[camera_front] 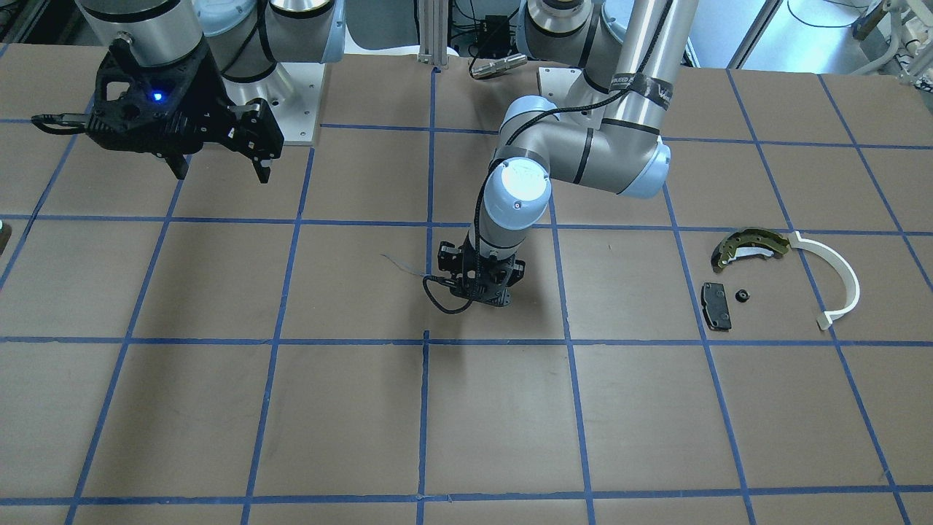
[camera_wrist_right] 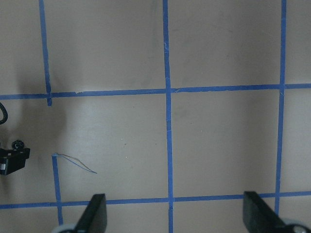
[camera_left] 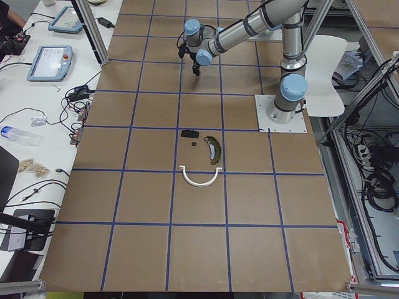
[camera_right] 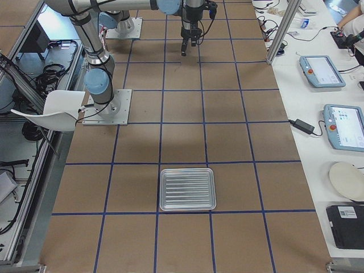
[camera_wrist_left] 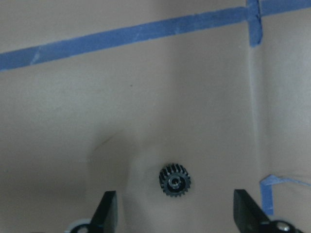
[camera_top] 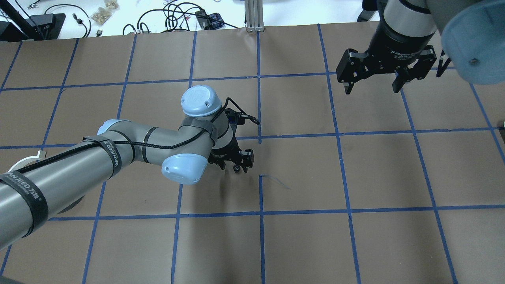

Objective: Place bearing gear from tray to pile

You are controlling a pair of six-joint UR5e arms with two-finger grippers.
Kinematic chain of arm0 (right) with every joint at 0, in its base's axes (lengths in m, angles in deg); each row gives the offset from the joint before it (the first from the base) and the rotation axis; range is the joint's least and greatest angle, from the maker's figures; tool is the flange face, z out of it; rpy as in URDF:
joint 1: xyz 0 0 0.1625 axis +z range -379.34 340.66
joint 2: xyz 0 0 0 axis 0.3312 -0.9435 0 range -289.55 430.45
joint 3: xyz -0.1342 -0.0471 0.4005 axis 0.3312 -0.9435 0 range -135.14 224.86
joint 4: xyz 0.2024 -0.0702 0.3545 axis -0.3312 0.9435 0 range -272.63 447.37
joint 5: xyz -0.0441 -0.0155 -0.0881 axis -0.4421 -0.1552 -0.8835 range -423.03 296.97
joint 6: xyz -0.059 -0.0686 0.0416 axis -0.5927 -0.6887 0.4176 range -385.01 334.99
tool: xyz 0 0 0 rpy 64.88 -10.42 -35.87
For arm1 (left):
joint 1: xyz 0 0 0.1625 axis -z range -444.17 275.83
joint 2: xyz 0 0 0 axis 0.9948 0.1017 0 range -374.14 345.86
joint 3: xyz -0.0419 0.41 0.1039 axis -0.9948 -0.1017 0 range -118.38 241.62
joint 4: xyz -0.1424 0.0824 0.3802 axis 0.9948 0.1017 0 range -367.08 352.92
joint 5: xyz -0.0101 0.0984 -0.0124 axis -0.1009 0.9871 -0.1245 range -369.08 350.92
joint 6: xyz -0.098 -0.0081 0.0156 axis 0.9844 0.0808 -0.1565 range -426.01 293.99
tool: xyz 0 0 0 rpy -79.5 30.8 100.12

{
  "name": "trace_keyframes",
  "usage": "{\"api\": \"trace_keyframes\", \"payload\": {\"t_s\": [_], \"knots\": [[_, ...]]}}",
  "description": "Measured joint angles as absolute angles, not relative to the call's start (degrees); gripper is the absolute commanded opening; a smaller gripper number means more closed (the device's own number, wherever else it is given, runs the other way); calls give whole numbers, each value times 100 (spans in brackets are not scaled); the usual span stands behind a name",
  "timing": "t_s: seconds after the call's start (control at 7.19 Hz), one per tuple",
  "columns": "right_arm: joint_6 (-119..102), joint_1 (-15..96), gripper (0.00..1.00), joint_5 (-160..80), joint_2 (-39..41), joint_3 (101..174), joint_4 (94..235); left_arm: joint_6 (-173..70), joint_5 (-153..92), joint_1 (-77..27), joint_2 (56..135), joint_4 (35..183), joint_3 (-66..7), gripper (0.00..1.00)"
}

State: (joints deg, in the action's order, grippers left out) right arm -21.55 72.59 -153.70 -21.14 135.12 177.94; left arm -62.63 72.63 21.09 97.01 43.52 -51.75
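The pile point(camera_front: 762, 238) is lying on the desk point(camera_top: 355, 236) well left of the gear point(camera_wrist_left: 175, 180). The left arm point(camera_top: 130, 150) is bending low, left claw point(camera_top: 236, 165) pointing straight down, fingers apart, straddling the gear, which is lying flat. Right of the gear, the right claw point(camera_top: 371, 90) is hovering high, fingers apart.
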Motion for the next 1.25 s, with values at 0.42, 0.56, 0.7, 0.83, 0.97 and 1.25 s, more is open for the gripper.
{"api": "trace_keyframes", "payload": {"t_s": [0.42, 0.56, 0.7, 0.83, 0.97, 1.25], "knots": [[-2172, 7242, 100, -15331, -2135, 13516, 17791, -6309, 7281, 2112, 9778, 4337, -5155, 26], [-2172, 7246, 100, -15330, -2145, 13518, 17790, -6315, 7283, 2113, 9787, 4337, -5144, 0], [-2167, 7248, 100, -15333, -2151, 13520, 17790, -6321, 7283, 2113, 9789, 4337, -5137, 0], [-2162, 7250, 100, -15347, -2154, 13520, 17790, -6325, 7284, 2113, 9787, 4337, -5131, 0], [-2159, 7252, 100, -15362, -2158, 13521, 17790, -6327, 7286, 2112, 9780, 4337, -5123, 0], [-2158, 7257, 100, -15372, -2164, 13521, 17790, -6448, 7525, 2005, 9667, 4416, -5050, 0]]}}
